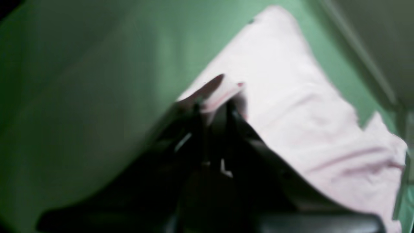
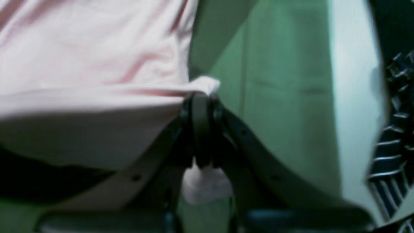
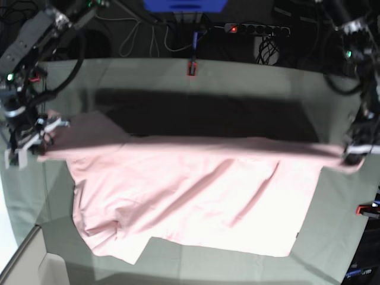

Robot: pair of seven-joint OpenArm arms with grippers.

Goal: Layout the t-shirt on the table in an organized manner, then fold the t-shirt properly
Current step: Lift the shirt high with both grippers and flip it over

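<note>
The pale pink t-shirt is stretched wide between both grippers, its top edge lifted taut above the table and its lower part draped on the cloth toward the front. The left gripper at the base view's right is shut on one end of that edge. Up close, the left gripper pinches a pink fold of the t-shirt. The right gripper at the base view's left is shut on the other end; its wrist view shows the right gripper clamped on the t-shirt hem.
A red-and-black clamp sits on the table's far edge and another clamp on the right edge. A power strip and cables lie behind the table. A pale bin stands at the table's front-left corner.
</note>
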